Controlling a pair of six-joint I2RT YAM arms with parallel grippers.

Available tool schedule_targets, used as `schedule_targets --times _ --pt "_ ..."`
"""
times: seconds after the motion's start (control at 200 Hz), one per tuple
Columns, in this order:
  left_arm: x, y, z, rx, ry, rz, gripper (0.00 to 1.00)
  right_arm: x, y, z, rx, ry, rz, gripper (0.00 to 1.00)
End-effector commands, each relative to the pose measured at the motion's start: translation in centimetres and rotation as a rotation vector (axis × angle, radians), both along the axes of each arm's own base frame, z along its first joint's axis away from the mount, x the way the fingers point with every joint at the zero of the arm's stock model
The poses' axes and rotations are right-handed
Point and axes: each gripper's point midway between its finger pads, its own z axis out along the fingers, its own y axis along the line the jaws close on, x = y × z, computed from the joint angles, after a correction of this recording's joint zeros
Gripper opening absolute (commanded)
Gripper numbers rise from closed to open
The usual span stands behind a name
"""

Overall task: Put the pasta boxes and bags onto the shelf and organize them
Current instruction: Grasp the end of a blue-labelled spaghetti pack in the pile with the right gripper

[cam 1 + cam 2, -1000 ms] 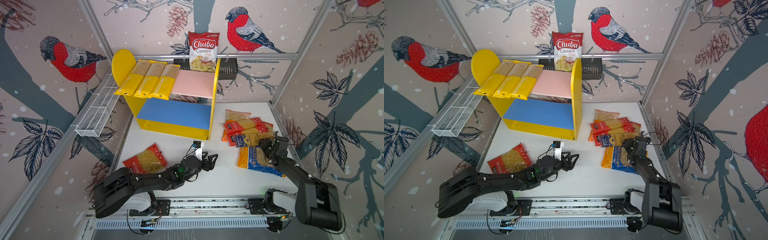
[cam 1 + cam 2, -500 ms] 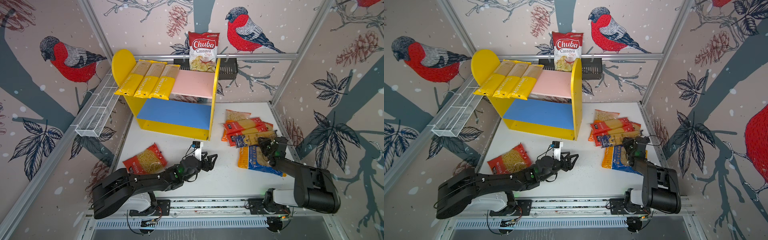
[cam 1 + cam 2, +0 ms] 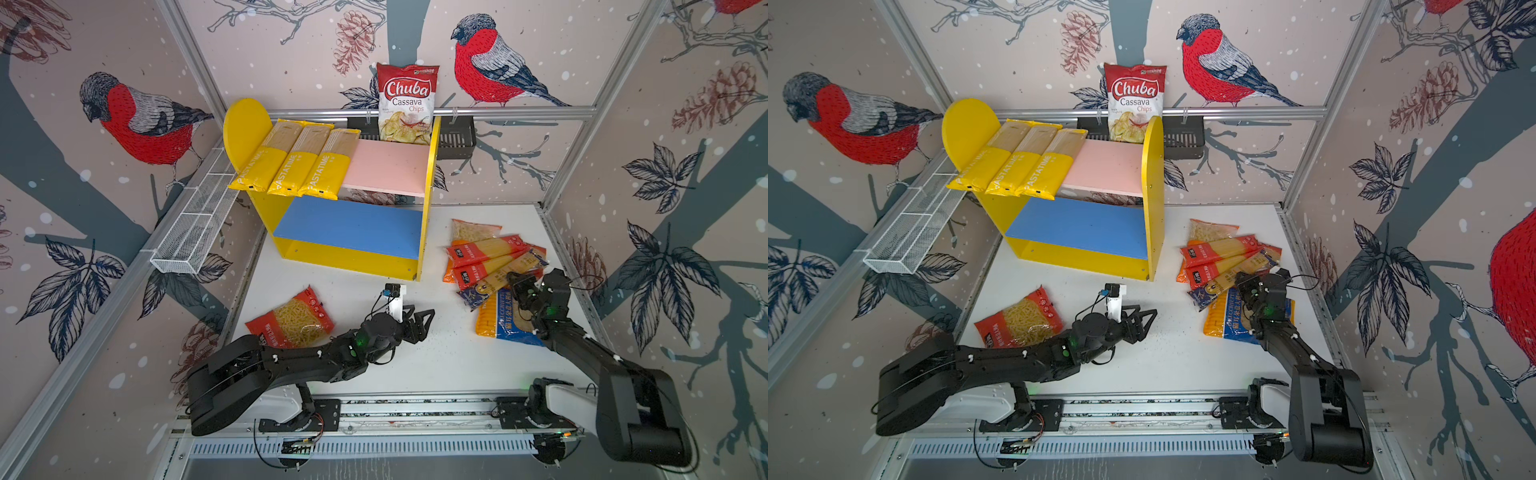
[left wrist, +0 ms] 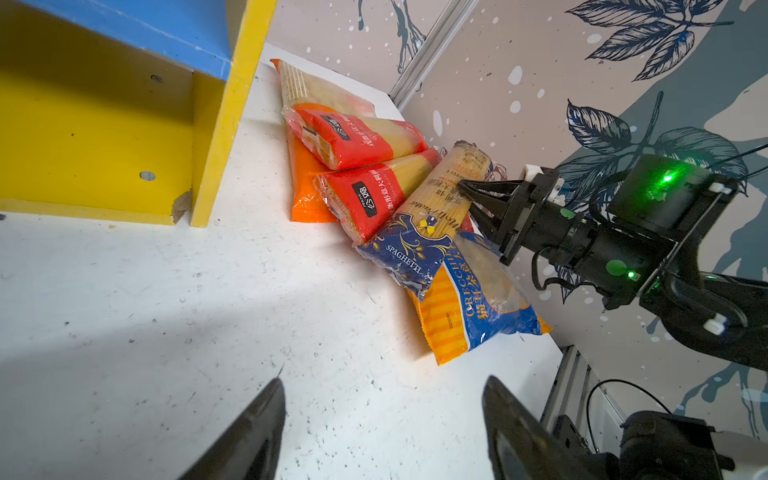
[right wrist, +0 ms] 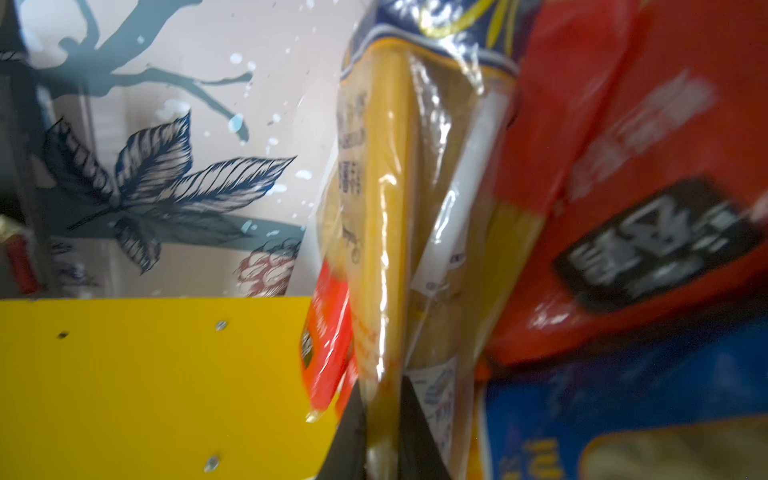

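The shelf (image 3: 424, 232) has yellow sides, a pink upper board and a blue lower board. Three yellow PASTATIME packs (image 3: 291, 162) lie side by side on the left of the pink board. A heap of pasta packs lies on the table right of the shelf: two red spaghetti packs (image 3: 482, 251), a blue-labelled spaghetti pack (image 3: 498, 276) and a blue-orange bag (image 3: 503, 320). My right gripper (image 3: 515, 282) (image 5: 381, 386) is shut on the blue-labelled spaghetti pack (image 4: 432, 199), pinching its long edge. My left gripper (image 3: 426, 316) (image 4: 384, 380) hovers open and holds nothing, over the table's front middle. A red macaroni bag (image 3: 291, 320) lies front left.
A Chuba chips bag (image 3: 407, 104) stands in a black slotted basket (image 3: 457, 137) on the back rail. A white wire basket (image 3: 195, 228) hangs on the left wall. An orange bag (image 4: 307, 199) lies under the red packs, close to the shelf's right panel.
My right gripper's jaws have closed on the blue-labelled spaghetti pack, after shifting a little at the heap. The left arm has stayed still.
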Motion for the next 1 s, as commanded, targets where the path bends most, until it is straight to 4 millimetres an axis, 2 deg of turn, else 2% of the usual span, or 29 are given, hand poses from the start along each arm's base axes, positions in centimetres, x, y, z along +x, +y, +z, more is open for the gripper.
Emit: schedule_targets --times 0.0,0.12,0.275,0.39,0.59,0.72,0.861,0.911,0.996 --pt "0.0 -0.5 1.1 -0.064 -0.012 -0.008 0.73 0.0 1.2 3.0 0.082 -0.088 -0.033 0.12" --pt "-0.1 -0.5 0.8 -0.073 -0.002 -0.008 0.73 -0.7 2.3 3.0 0.111 -0.088 -0.060 0.12" --pt "-0.2 -0.6 0.1 -0.086 0.015 -0.011 0.73 -1.3 3.9 1.4 0.094 -0.038 -0.048 0.15" --pt "-0.2 -0.8 -0.4 -0.098 0.032 -0.016 0.73 -2.4 5.0 0.0 0.072 0.020 -0.046 0.16" --pt "-0.1 -0.3 -1.0 -0.109 0.045 0.010 0.73 -4.7 8.1 -0.7 0.050 0.048 0.004 0.17" --pt "-0.1 -0.4 -1.3 -0.100 0.048 0.007 0.73 -4.7 9.3 -0.2 -0.146 0.072 0.139 0.25" --pt "-0.3 -1.0 -1.9 -0.077 0.057 -0.023 0.73 -3.8 7.8 0.1 -0.336 0.100 0.262 0.36" --pt "-0.5 -1.4 -2.2 -0.076 0.065 -0.036 0.73 -3.3 6.6 0.4 -0.393 0.108 0.279 0.42" --pt "-0.6 -1.8 -2.4 -0.086 0.077 -0.042 0.74 -2.2 2.9 0.9 -0.493 0.148 0.237 0.53"
